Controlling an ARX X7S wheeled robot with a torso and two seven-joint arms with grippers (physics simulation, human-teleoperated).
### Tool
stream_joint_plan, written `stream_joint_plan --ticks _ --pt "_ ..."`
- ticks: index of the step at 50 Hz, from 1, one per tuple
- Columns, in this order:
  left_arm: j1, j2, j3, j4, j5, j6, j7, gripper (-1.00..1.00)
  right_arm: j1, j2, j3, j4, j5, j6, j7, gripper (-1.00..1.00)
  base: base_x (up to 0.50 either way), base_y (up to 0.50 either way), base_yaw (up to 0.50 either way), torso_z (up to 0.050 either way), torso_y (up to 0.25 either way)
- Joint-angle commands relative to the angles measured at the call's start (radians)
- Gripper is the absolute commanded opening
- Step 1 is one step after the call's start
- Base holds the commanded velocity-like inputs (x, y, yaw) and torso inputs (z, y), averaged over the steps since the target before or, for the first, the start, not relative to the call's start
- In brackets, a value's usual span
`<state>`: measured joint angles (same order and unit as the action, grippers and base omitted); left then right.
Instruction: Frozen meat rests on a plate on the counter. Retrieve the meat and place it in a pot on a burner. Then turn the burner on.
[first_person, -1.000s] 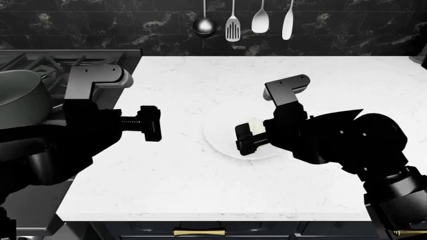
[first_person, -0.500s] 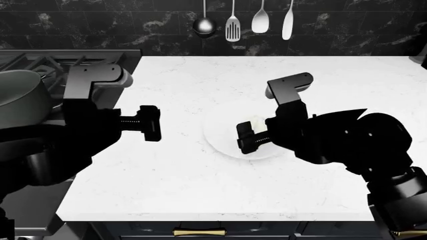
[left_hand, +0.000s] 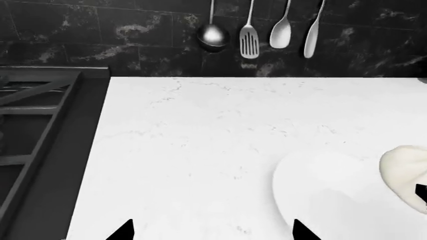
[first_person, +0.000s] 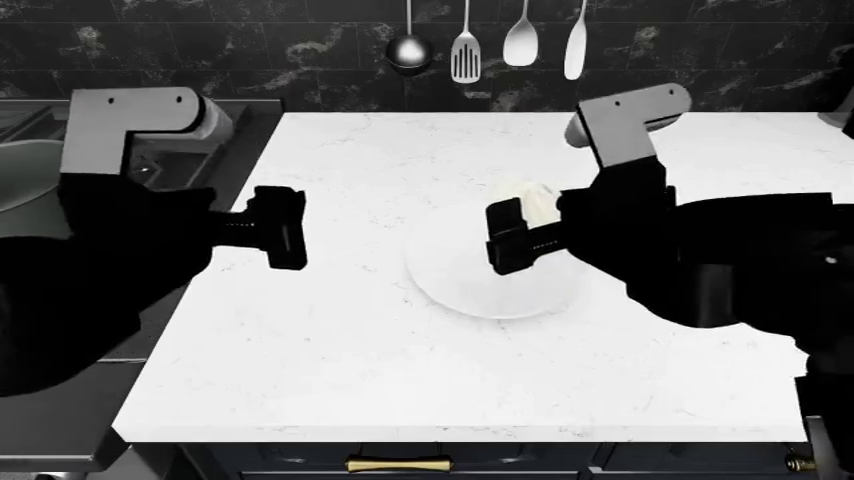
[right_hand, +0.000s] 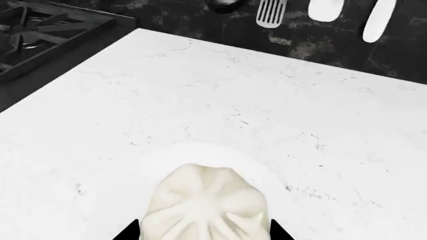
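1. The counter (first_person: 374, 350) fills the middle of the head view, a white marble-look slab with faint grey veins. A dark stove grate runs along the left edge of the frame, and ladle, slotted turner and spoons hang at top centre.

2. The pot (first_person: 30, 185) shows only as a grey-green sliver at the far left of the head view, mostly hidden behind the left arm. The burner under it cannot be made out.

3. The plate (first_person: 467, 285) sits a little right of centre in the head view, plain, white and almost lost against the marble. In the left wrist view it lies at lower right.

4. The right claw (first_person: 514, 238) is over the plate, its fingers set round the frozen meat (right_hand: 208, 207). In the right wrist view, black tips flank the lump at bottom centre. I judge it gripped and lifted, since it appears above the plate's far rim.

5. The left claw (first_person: 278, 228) hangs left of centre with nothing in it. Its tips stand wide apart at the bottom of the left wrist view.

6. The meat is a pale, creamy lump with puckered folds, like a dumpling, far smaller than the plate.

7. The step in hand seems to be retrieval. Next comes a carry across the bare counter to the pot at far left, keeping the grip firm and clearing its rim before release.
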<state>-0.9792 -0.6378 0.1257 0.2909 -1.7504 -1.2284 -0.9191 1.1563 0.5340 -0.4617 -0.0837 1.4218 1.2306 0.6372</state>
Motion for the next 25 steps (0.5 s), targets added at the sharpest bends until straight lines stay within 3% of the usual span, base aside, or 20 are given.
stream_joint_plan --ticks 1,22,25 --pt "-0.031 -0.053 -0.022 0.088 -0.177 0.017 -0.149 1.00 0.027 0.047 0.103 -0.170 0.127 0.013 0.121 -1.00 0.00 0.00 0.00 0.000 0.000" --pt "-0.024 -0.120 -0.062 0.147 -0.249 0.061 -0.199 1.00 0.114 0.062 0.144 -0.256 0.192 -0.005 0.159 -1.00 0.00 0.00 0.00 0.000 0.000" --pt "-0.023 -0.125 -0.064 0.150 -0.251 0.064 -0.200 1.00 0.121 0.062 0.143 -0.261 0.199 -0.003 0.162 -1.00 0.00 0.43 0.00 0.000 0.000"
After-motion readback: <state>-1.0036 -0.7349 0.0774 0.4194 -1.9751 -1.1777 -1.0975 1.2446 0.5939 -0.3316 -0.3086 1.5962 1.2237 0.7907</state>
